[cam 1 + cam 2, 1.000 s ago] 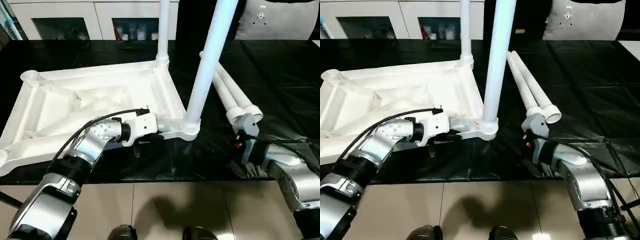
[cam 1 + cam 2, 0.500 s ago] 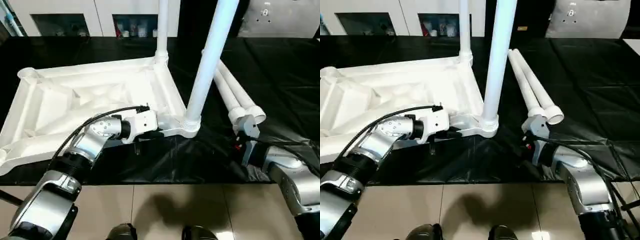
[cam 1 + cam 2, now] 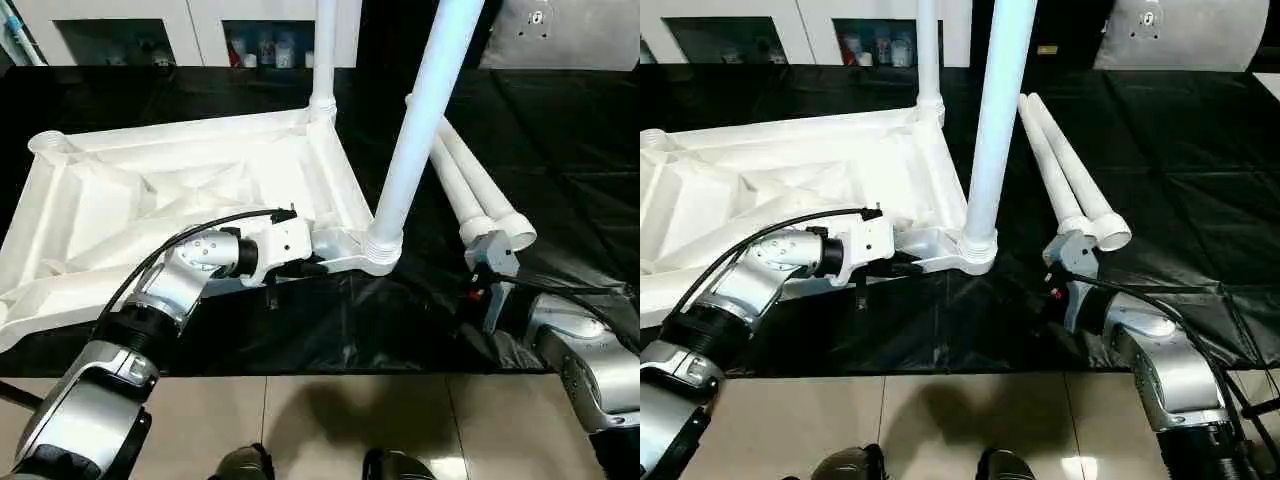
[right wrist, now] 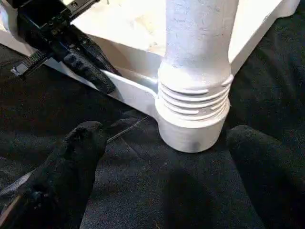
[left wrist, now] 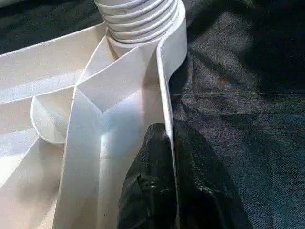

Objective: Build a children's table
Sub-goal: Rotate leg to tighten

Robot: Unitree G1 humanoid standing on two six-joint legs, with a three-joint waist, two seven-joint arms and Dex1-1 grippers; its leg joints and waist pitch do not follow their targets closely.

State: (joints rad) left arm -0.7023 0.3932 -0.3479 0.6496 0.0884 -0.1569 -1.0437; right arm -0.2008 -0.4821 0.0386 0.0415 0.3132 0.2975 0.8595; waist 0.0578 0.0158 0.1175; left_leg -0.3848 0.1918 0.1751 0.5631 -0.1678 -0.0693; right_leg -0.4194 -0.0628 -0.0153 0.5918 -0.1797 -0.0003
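Observation:
The children's table (image 3: pixel 150 200) lies upside down on the black cover, its ribbed underside facing up. One white leg (image 3: pixel 323 60) stands in the far corner socket. A second leg (image 3: pixel 415 120) stands in the near right socket (image 3: pixel 381 250). My left gripper (image 5: pixel 169 131) is shut on the thin rim of the top just beside that socket, one black finger (image 5: pixel 147 191) on each side of the wall. My right gripper (image 4: pixel 164 133) is open, low over the cover, its fingers (image 4: pixel 71 157) spread wide and facing the near socket (image 4: pixel 193 114) without touching it.
Two loose white legs (image 3: pixel 470 190) lie side by side on the black cover, right of the standing leg and just beyond my right wrist (image 3: pixel 492 252). The cover's front edge (image 3: pixel 330 372) runs close below both arms, with tiled floor beneath. Cabinets (image 3: pixel 200 30) stand behind.
The whole picture has shifted a little, so the camera has moved. Both grippers and the table parts keep their places.

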